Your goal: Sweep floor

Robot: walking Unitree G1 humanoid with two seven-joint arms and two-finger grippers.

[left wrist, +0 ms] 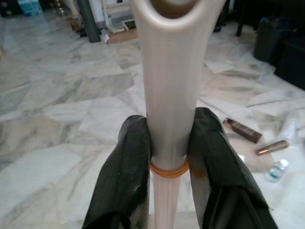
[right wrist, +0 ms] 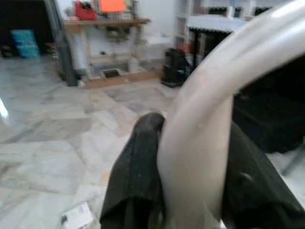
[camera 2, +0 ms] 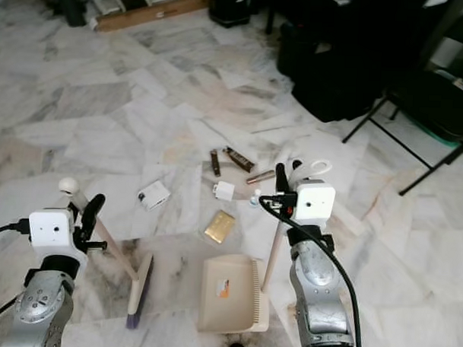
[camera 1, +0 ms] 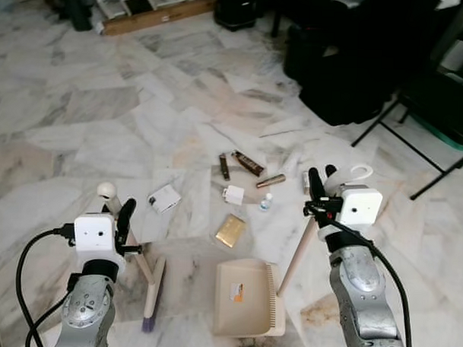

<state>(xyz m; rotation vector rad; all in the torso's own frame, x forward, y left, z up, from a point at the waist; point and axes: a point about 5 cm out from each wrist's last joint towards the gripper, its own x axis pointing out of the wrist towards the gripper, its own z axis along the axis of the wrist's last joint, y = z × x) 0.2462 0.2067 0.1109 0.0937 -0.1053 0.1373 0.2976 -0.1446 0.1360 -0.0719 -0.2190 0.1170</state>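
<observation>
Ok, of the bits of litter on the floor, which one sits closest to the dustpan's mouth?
The flat gold packet, lying just beyond the dustpan. The white boxes, brown sticks and small bottle all lie farther out.

On floor: 1 broom [camera 1: 153,289], 1 dustpan [camera 1: 246,297], 2 white boxes [camera 1: 164,198], 1 gold packet [camera 1: 230,230], 1 sm. bottle [camera 1: 266,201], 3 brown tubes/wrappers [camera 1: 248,163].

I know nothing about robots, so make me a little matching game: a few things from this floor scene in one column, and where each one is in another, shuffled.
Things:
1. broom
2. dustpan
3. gold packet
4. small clear bottle

Places:
A. on the floor just beyond the dustpan's open edge
B. handle gripped by the left pincer
C. handle gripped by the right pincer
D. beside the white cube, further out on the floor

Pairs: 1-B, 2-C, 3-A, 4-D
</observation>
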